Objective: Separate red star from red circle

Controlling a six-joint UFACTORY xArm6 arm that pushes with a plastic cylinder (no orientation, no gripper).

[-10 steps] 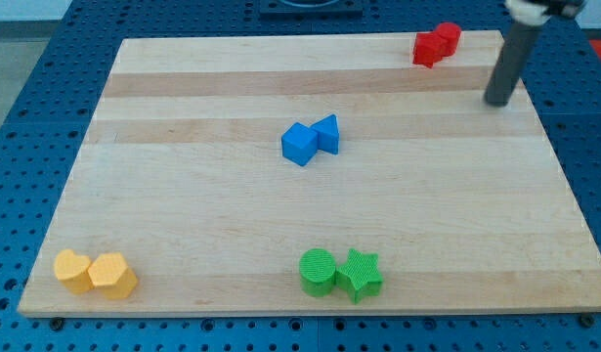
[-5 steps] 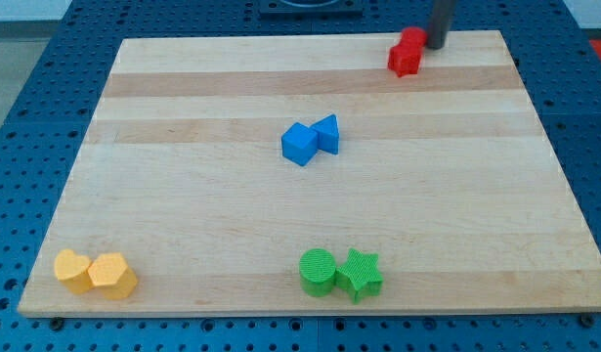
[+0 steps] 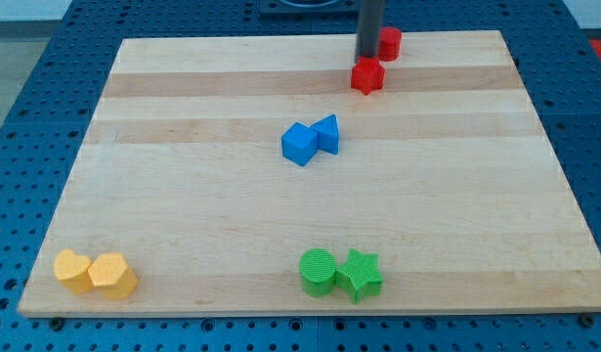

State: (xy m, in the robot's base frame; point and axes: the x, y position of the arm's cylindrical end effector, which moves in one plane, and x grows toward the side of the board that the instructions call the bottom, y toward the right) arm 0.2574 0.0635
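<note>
Where my tip (image 3: pixel 367 56) rests, red star (image 3: pixel 367 76) below, red circle (image 3: pixel 389 43) right

The setting is a robotics laboratory bench. A pale wooden board (image 3: pixel 310 205) rests on a blue perforated mounting plate (image 3: pixel 26 147) with a regular grid of holes. A dark fixture base (image 3: pixel 310 6) sits at the far edge.

I see a pale, matt, grained wood worktop (image 3: pixel 183 205); the green star (image 3: pixel 361 275) looks ridged, matt plastic.
</note>
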